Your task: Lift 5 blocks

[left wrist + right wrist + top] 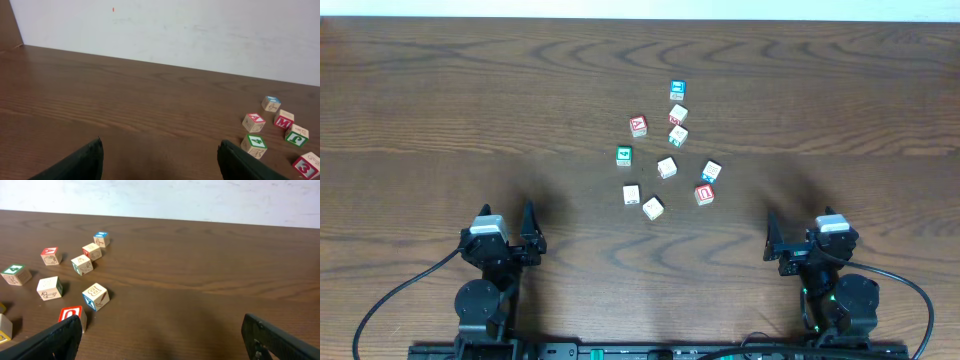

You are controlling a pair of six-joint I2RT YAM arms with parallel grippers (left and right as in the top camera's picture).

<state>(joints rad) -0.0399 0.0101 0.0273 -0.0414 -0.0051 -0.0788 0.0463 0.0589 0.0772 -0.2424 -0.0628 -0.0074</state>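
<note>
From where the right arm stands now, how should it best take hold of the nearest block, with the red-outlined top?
Come from straight above with the open right tool and close on the left and right side faces of the red-outlined block. It sits flat; those sides are free, while the blue-edged block stands close behind it.

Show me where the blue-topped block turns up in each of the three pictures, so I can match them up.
Overhead: the blue-topped block is the topmost of the group, a little right of centre.
Left wrist: far right, around mid-height, the rearmost of the group.
Right wrist: upper left, again the rearmost.
Shared landmark: the red-lettered block, its nearest neighbour in all three views.
</note>
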